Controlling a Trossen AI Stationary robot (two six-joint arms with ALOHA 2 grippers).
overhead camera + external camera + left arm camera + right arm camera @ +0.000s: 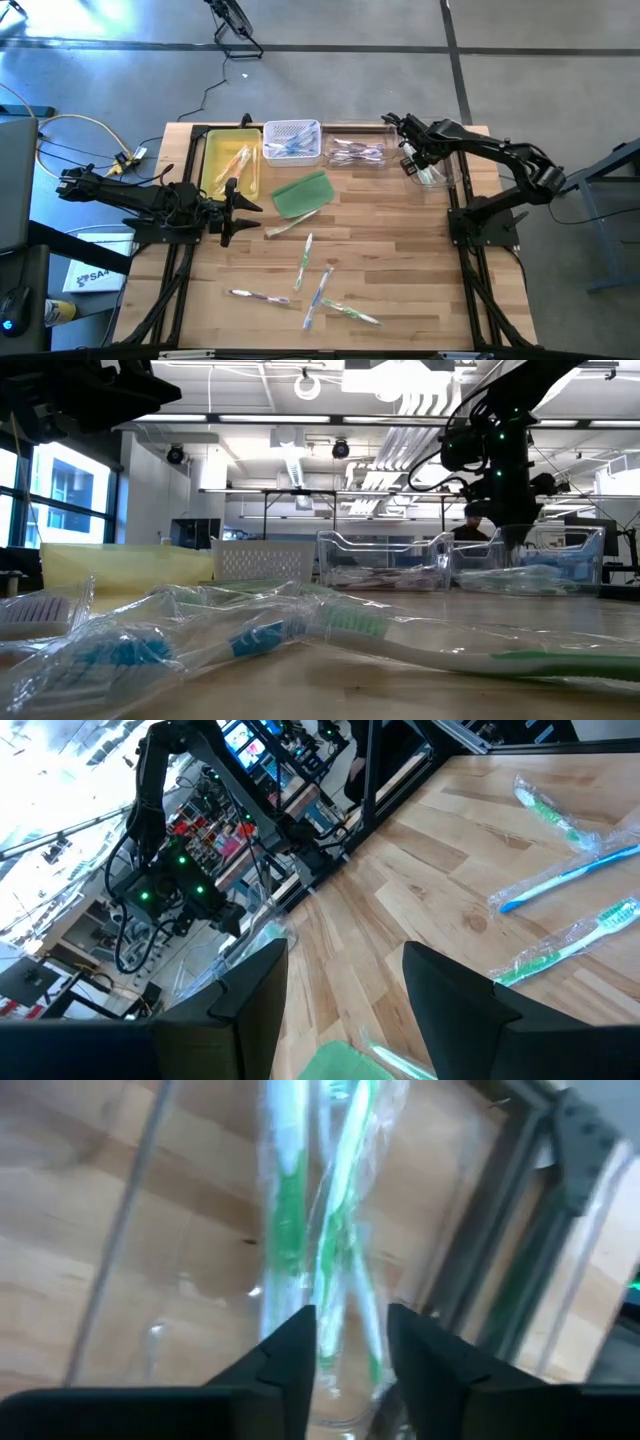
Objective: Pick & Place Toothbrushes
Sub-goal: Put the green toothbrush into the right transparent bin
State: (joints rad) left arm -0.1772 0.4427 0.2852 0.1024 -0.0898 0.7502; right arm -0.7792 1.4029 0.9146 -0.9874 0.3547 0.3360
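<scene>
Wooden counter point(400, 240) with bins lined up along the far edge: yellow tray point(212, 160), white basket point(291, 140), clear bin point(357, 152). Green pad point(302, 193) just in front of those. Loose toothbrushes point(318, 290) scattered toward the near edge, a few more in the bins. Left jaws point(243, 211) parked at the left edge, open, holding nothing. Right jaws point(345, 1342) over the clear container point(435, 176) at the far right corner, parted just above wrapped green toothbrushes point(320, 1230).

Yellow tray point(212, 150), white basket point(272, 152), green pad point(303, 192).
</scene>
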